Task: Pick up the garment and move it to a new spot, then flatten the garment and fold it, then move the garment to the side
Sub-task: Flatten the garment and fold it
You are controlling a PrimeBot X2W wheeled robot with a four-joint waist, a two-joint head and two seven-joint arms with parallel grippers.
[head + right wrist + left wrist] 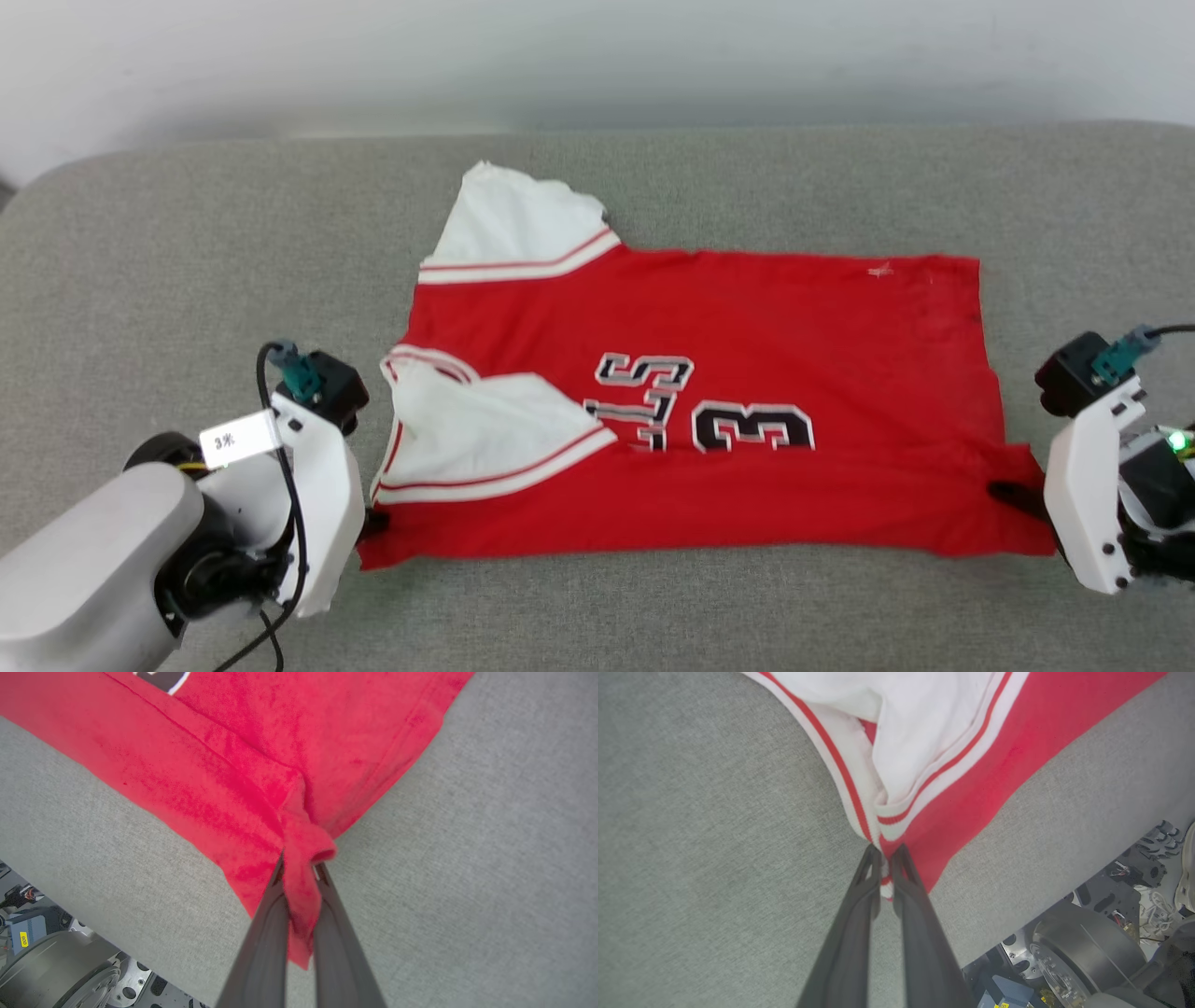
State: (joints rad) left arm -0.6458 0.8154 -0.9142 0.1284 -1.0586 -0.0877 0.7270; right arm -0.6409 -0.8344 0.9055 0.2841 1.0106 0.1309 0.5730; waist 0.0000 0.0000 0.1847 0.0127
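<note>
Across the grey cushion [187, 280] in the head view, the garment [747, 327] lies with its near side folded over the front, red front up, its collar end toward my left and its hem toward my right. One white sleeve [513, 229] sticks out toward the back of the cushion. The other sleeve [476, 429] is folded in over the chest and covers part of the lettering beside the number 3 [752, 427]. My left gripper [373, 523] sits at the near corner on the collar side, and my right gripper [1013, 493] at the near corner of the hem. Both touch the cloth.

Looking along my left wrist, my left gripper [887, 856] has its two dark fingers pressed close together on the garment [971, 779]. They pinch the corner where the striped white trim meets the red. The rest of the cloth lies on the grey cushion [714, 835].

Looking along my right wrist, my right gripper [299, 868] is clamped on a bunched fold of the garment [233, 765] at the hem corner. Red cloth is squeezed between the fingers and hangs out below them. From the grip the fabric fans out and rests on the grey cushion [490, 835].
</note>
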